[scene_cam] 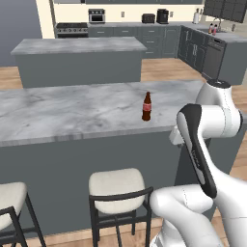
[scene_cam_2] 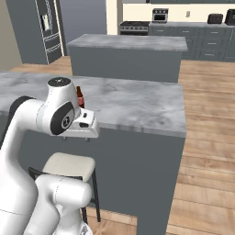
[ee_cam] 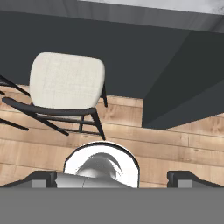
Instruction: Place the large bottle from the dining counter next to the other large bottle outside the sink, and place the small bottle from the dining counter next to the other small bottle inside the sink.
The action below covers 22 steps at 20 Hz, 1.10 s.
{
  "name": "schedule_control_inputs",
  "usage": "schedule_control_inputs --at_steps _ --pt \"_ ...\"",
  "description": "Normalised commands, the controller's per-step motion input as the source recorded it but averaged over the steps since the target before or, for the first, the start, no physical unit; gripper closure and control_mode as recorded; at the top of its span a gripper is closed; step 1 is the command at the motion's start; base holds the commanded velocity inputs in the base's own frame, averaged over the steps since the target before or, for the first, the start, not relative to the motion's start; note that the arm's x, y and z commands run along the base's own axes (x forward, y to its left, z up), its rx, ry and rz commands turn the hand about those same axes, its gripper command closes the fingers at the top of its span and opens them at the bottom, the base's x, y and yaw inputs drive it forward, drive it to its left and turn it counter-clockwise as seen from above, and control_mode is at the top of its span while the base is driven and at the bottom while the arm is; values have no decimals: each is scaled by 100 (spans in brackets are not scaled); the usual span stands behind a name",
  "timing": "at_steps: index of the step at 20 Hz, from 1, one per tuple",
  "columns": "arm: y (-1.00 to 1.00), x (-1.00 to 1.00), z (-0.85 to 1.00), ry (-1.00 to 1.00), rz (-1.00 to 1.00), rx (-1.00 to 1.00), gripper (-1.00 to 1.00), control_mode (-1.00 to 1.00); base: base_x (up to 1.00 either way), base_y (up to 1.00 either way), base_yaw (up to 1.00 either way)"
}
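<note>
The dining counter (scene_cam: 72, 113), a long slab of grey-veined marble on a dark base, carried the small bottle (scene_cam: 146, 106), glossy brown with a red label, upright near its front edge. A pale-cushioned stool (ee_cam: 66, 81) stood below. The gripper (ee_cam: 111, 178) pointed floorward, fingers wide apart, empty.

Small bottle (scene_cam_2: 80, 96) stands on dining counter (scene_cam_2: 137, 108) — half-hidden behind arm (scene_cam_2: 55, 112).

- The white arm is covering part of the small dark-brown cola-style bottle (scene_cam_2: 80, 97) in the right base view.
- 2 tiny bottles (scene_cam: 212, 29) by the far sink are showing too small to tell apart.
</note>
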Motion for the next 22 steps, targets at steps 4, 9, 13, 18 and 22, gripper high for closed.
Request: schedule_control_inputs --at_steps 4,9,13,18,22 --pt "5 -24 15 0 -6 -1 -100 -100 0 0 0" --pt "21 -5 52 5 -15 -12 -100 -100 0 0 0" --pt "3 1 89 0 -14 -2 -100 -100 0 0 0" --pt "9 46 40 -1 -7 0 -100 -100 0 0 0" --pt "8 19 31 -9 0 6 -100 -100 0 0 0"
